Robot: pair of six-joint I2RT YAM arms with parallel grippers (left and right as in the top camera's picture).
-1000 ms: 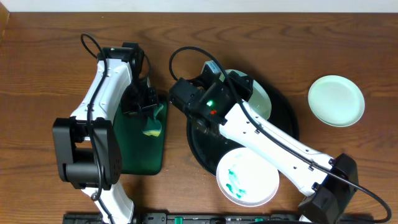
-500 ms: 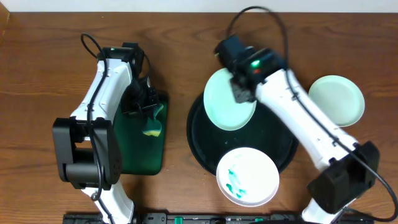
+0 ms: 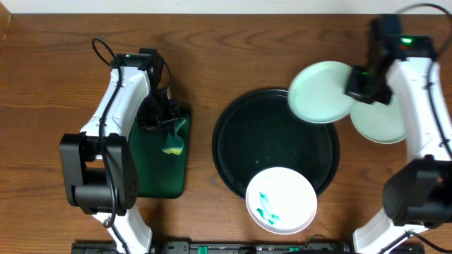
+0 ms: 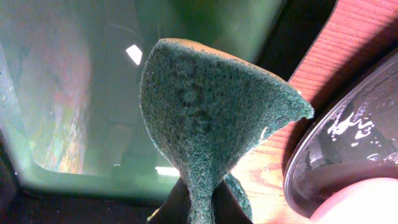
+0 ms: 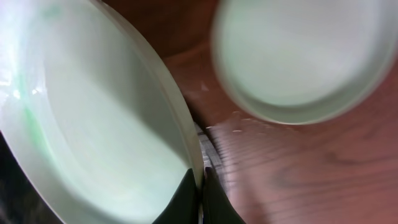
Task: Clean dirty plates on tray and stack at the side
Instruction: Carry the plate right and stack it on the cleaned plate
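brown wood desk, and the right jaws are clenched on the rim of the carried plate [image 3: 321, 92], which juts away from them over the black tray [image 3: 233, 134] edge. the clean plate [image 3: 387, 121] lies on the desk just past those jaws on their other side, so they're by far the nearer pair. half a second ago this plate hung over the tray's opposite side; it has swung across. left jaws pinch the green sponge [image 4: 205, 106], smeared plate [image 3: 281, 199] well apart from both
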